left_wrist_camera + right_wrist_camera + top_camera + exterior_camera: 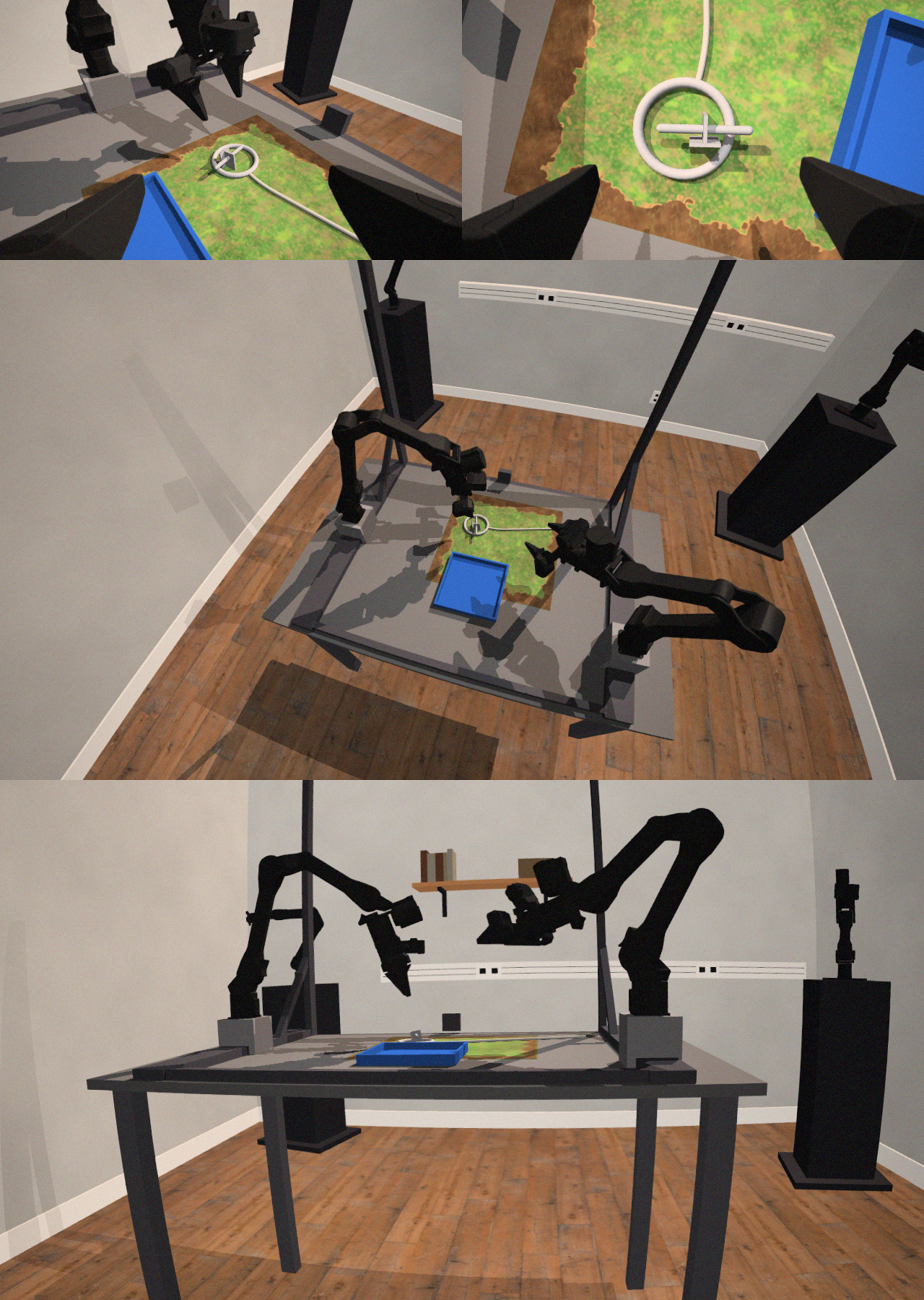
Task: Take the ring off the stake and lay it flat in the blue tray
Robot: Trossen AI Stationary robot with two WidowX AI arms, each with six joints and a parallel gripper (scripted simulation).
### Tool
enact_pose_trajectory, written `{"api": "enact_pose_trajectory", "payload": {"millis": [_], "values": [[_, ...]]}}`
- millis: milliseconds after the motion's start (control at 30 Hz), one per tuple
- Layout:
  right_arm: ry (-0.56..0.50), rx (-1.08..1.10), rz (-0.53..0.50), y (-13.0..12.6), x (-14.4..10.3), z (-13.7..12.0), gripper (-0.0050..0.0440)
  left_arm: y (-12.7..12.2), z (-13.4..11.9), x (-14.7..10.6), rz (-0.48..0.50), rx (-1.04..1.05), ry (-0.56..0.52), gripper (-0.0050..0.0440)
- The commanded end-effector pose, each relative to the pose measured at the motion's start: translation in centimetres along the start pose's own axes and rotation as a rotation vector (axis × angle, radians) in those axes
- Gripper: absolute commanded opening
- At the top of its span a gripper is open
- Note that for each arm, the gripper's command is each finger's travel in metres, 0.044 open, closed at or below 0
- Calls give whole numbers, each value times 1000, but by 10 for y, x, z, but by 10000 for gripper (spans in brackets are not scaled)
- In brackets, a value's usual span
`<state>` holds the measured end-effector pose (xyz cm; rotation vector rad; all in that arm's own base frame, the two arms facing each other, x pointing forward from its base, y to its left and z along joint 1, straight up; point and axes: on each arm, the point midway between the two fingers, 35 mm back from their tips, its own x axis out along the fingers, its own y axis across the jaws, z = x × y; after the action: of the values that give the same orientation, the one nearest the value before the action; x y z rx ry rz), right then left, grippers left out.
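Note:
A white ring (683, 128) lies on the green mat (510, 550) around a small grey stake (704, 131) with a crossbar over it. A white rope (704, 40) runs from the ring across the mat. The ring also shows in the top view (474, 523) and the left wrist view (235, 161). The blue tray (471, 585) stands empty partly on the mat's near left corner. My right gripper (463, 507) is open and empty, pointing down well above the ring. My left gripper (541, 535) is open and empty, high over the rope's far end, facing the ring.
Two dark frame posts rise from the table at the back left and right. A small dark block (336, 119) sits at the table's far edge. Black pillars carrying small robot arms stand on the wood floor around the table.

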<state>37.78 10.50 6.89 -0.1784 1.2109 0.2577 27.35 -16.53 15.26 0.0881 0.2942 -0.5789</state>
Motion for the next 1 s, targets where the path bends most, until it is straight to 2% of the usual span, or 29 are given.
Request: {"api": "enact_pose_trajectory", "payload": {"millis": [0,167,367,433,933,967], "values": [[-23,-1,-2,0,-7,6,416,0,3,-1,2,-2,-11,440],[-5,100,-4,2,0,8,296,0,7,0,4,0,-19,440],[44,423,-15,6,15,5,152,0,7,0,4,0,-19,440],[44,423,-15,6,15,5,152,0,7,0,4,0,-19,440],[132,1133,-98,13,48,-3,147,0,7,0,4,0,-19,440],[132,1133,-98,13,48,-3,147,0,7,0,4,0,-19,440]]}}
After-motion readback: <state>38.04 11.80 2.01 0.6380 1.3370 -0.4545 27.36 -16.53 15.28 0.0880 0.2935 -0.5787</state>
